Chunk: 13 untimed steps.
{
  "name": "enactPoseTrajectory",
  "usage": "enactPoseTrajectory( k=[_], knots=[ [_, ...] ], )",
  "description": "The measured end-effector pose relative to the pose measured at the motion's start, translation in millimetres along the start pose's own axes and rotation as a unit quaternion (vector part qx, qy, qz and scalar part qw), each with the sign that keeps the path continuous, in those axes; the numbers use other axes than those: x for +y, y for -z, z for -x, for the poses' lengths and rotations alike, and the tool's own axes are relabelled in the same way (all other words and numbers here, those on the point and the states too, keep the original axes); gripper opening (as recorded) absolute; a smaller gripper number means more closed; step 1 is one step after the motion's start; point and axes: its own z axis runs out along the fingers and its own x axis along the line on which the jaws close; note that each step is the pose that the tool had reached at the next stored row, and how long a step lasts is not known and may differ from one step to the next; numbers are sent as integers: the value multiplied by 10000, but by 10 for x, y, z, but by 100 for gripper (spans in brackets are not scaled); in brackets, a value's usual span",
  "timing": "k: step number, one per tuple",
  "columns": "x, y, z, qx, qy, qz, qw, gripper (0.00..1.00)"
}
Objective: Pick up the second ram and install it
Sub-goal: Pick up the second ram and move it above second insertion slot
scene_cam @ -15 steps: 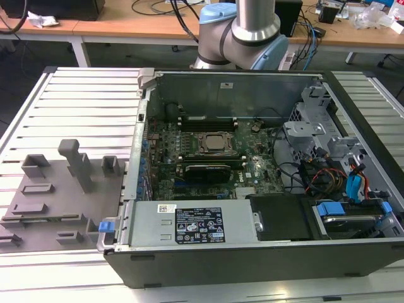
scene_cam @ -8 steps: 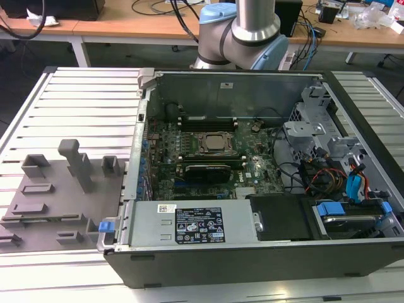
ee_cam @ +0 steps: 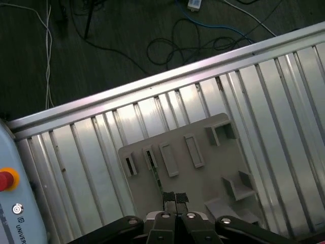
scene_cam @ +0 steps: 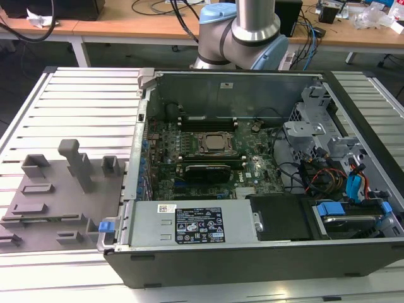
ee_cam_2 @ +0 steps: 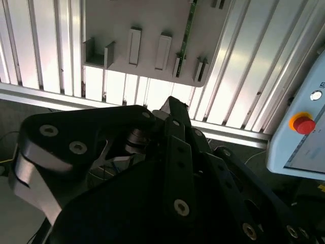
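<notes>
Green, light, stiff yet fragile, the second ram [ee_cam_2: 189,28] is being cradled edge-up for a flat-face pinch, the gripper [ee_cam: 175,198] seemingly closed up, empty.

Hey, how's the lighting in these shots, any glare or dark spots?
Second wrist view: the aluminium slats beside the grey tray are blown out white, and the gripper is a near-black silhouette. First wrist view: a bright sheen runs along the table's edge rail, the floor beyond is dim. Exterior view: even light, with the computer case interior in mild shade.
</notes>
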Motion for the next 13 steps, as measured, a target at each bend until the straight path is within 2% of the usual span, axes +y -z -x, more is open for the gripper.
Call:
enactPoseTrajectory(
  k=[3,4,6,7,9,10,11,13],
  knots=[
    [0,0,0,0,-1,0,10000,11],
    [0,0,0,0,-1,0,10000,24],
    [0,-1,0,0,-1,0,10000,36],
    [0,0,0,1,33,1,10000,36],
    [0,-3,0,21,404,8,9992,36],
    [0,-6,0,42,601,9,9982,36],
    [-1,-9,0,59,653,6,9978,36],
    [-11,-14,3,61,666,7,9978,36]
  ],
)
